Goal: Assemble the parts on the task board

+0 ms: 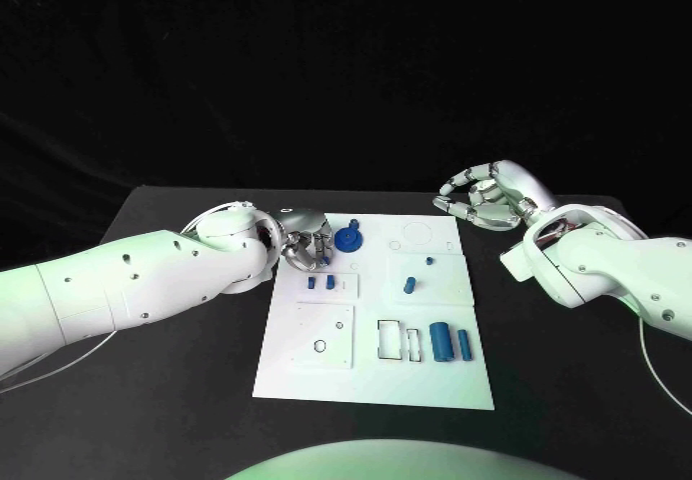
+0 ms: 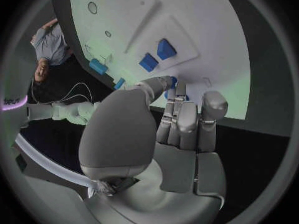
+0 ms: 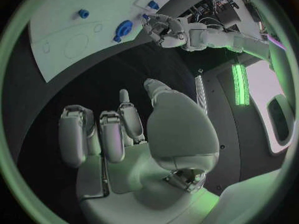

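Fingers (image 1: 309, 250) over task board (image 1: 433, 385) edge

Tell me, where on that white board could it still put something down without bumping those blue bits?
The task board is bare along its near edge, below the upright blue pieces, and at its far right corner inside the outlined circle. It is crowded at the far left, where the left hand sits beside the round blue part.

black table (image 1: 173, 400) under everything, apparently bare

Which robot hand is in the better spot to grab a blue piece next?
Probably the left hand: it hangs over the white board, right beside the round blue piece. The right hand is off the board, holding nothing.
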`<state>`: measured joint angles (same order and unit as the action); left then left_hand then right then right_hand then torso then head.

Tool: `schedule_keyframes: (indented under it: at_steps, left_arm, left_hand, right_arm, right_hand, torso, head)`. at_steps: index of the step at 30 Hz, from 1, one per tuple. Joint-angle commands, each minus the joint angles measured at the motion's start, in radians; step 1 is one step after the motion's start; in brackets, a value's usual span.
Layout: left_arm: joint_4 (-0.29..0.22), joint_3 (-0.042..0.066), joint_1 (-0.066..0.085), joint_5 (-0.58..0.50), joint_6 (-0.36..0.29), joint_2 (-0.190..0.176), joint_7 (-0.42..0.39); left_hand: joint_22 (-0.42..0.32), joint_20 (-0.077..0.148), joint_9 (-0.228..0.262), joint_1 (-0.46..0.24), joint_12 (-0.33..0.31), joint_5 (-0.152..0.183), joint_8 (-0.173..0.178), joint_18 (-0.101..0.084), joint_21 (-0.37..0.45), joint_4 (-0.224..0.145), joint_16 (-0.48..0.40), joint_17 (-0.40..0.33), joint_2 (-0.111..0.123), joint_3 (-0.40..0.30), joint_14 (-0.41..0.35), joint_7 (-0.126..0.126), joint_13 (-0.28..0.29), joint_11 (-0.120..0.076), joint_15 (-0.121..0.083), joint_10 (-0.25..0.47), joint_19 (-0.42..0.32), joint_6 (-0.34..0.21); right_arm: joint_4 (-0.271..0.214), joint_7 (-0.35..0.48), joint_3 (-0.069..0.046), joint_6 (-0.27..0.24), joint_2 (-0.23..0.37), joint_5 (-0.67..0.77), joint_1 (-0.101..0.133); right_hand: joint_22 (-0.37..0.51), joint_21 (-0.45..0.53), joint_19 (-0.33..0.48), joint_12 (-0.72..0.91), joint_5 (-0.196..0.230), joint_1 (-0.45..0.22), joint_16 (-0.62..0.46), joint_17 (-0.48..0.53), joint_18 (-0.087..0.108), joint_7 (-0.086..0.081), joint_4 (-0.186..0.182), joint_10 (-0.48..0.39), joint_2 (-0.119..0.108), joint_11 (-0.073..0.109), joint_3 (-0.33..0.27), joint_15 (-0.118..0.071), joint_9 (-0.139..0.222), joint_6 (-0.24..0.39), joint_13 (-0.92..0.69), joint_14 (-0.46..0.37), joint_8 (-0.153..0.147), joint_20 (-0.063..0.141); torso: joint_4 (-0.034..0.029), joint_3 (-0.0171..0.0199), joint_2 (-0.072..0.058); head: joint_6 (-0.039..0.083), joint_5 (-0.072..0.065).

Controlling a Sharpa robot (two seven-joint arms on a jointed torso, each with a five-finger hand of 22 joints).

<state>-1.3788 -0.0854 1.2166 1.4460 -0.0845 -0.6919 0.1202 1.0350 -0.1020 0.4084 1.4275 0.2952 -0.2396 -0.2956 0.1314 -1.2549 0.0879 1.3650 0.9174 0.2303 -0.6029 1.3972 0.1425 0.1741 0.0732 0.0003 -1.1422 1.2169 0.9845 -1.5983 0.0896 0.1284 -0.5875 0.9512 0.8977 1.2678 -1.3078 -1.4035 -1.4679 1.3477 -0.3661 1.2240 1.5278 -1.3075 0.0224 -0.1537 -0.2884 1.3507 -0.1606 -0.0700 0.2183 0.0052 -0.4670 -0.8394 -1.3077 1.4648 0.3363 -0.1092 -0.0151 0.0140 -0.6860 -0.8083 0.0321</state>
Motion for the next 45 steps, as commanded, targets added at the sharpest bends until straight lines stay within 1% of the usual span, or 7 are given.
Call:
schedule_keyframes:
  at_steps: [1,28,38,39,42,44,45]
  left_arm:
    - [0.001,-0.002,-0.002,-0.010,0.024,0.004,-0.002]
    - [-0.001,-0.002,-0.003,-0.010,0.007,-0.005,0.006]
    - [-0.003,-0.002,-0.003,-0.010,-0.008,-0.014,0.005]
    - [-0.005,-0.002,-0.003,-0.010,-0.012,-0.019,0.004]
    - [-0.009,0.000,-0.003,-0.014,-0.030,-0.033,-0.005]
    - [-0.012,0.003,-0.003,-0.031,-0.051,-0.044,-0.023]
    - [-0.015,0.007,-0.003,-0.054,-0.068,-0.053,-0.036]
  left_hand:
    - [-0.006,-0.001,-0.001,-0.015,-0.010,0.004,0.009,-0.009,0.008,-0.002,-0.008,-0.007,0.001,0.005,0.001,0.000,-0.002,0.001,0.001,-0.008,-0.004,0.007]
    - [-0.074,-0.023,-0.044,-0.034,-0.099,-0.001,0.107,0.005,0.058,-0.005,-0.028,-0.070,0.039,-0.004,-0.037,0.035,-0.021,0.034,0.029,0.020,-0.059,-0.090]
    - [-0.105,-0.025,-0.065,-0.034,-0.132,-0.002,0.143,0.012,0.080,-0.006,-0.042,-0.113,0.043,-0.003,-0.057,0.034,-0.030,0.034,0.030,0.044,-0.081,-0.139]
    - [-0.108,-0.025,-0.065,-0.033,-0.133,-0.002,0.143,0.013,0.082,-0.006,-0.044,-0.120,0.043,-0.003,-0.060,0.034,-0.030,0.034,0.030,0.045,-0.084,-0.139]
    - [-0.126,-0.025,-0.066,-0.028,-0.139,-0.002,0.144,0.017,0.094,-0.010,-0.052,-0.139,0.041,-0.005,-0.070,0.037,-0.032,0.037,0.032,0.056,-0.097,-0.139]
    - [-0.151,-0.027,-0.067,-0.027,-0.144,-0.002,0.142,0.021,0.112,-0.010,-0.063,-0.167,0.041,-0.004,-0.083,0.039,-0.035,0.042,0.035,0.066,-0.116,-0.133]
    - [-0.213,-0.030,-0.066,-0.026,-0.150,-0.002,0.136,0.033,0.155,-0.011,-0.097,-0.247,0.041,-0.004,-0.123,0.042,-0.038,0.048,0.039,0.081,-0.165,-0.122]
  right_arm:
    - [-0.002,0.004,0.000,0.007,0.001,0.012,-0.001]
    - [0.003,-0.003,0.000,0.011,0.001,0.018,-0.001]
    - [0.014,-0.044,0.000,0.054,0.000,0.045,-0.001]
    - [0.018,-0.056,0.000,0.074,0.000,0.059,-0.001]
    - [0.030,-0.078,0.000,0.118,-0.001,0.107,-0.001]
    - [0.036,-0.090,0.000,0.145,-0.001,0.138,-0.001]
    - [0.040,-0.097,0.000,0.166,-0.001,0.161,-0.001]
  right_hand:
    - [-0.171,0.002,-0.018,-0.001,-0.006,0.005,-0.005,-0.165,0.018,0.003,0.003,-0.004,0.007,0.001,-0.002,-0.009,0.001,0.006,-0.022,0.082,0.001,0.009]
    - [-0.168,0.006,-0.016,-0.006,-0.006,0.006,-0.007,-0.161,0.019,0.003,0.003,-0.008,0.006,0.001,-0.003,-0.009,0.002,0.007,-0.017,0.081,0.001,0.009]
    - [-0.089,0.156,0.054,-0.342,0.002,0.021,-0.078,-0.049,0.051,0.000,0.001,-0.281,0.004,-0.001,-0.003,-0.010,0.007,0.034,0.313,0.047,0.006,0.009]
    - [-0.062,0.205,0.074,-0.486,0.009,0.050,-0.102,-0.015,0.060,-0.001,0.011,-0.374,0.005,-0.001,0.013,-0.012,0.009,0.038,0.440,0.037,0.007,0.009]
    - [-0.049,0.230,0.082,-0.573,0.047,0.111,-0.117,0.002,0.064,-0.005,0.032,-0.397,0.011,0.000,0.057,-0.012,0.013,0.043,0.505,0.033,0.003,0.012]
    - [-0.041,0.245,0.085,-0.695,0.103,0.184,-0.134,0.024,0.066,-0.007,0.062,-0.427,0.004,-0.005,0.132,-0.009,0.021,0.032,0.598,0.028,-0.004,0.011]
    - [-0.039,0.250,0.084,-0.786,0.161,0.191,-0.139,0.029,0.066,-0.019,0.060,-0.398,-0.015,-0.019,0.177,0.002,0.032,0.023,0.683,0.028,-0.018,0.009]
  torso:
    - [-0.0001,0.0004,0.000]
    - [-0.0013,-0.0004,0.000]
    - [-0.0007,-0.0003,0.001]
    - [-0.0004,-0.0003,0.001]
    - [0.0004,-0.0005,0.002]
    - [-0.0009,-0.0006,0.002]
    - [-0.0015,-0.0003,0.002]
  head:
    - [-0.001,-0.001]
    - [0.001,-0.001]
    - [0.004,-0.001]
    - [0.005,-0.001]
    - [0.006,-0.002]
    - [0.009,-0.006]
    - [0.012,-0.008]
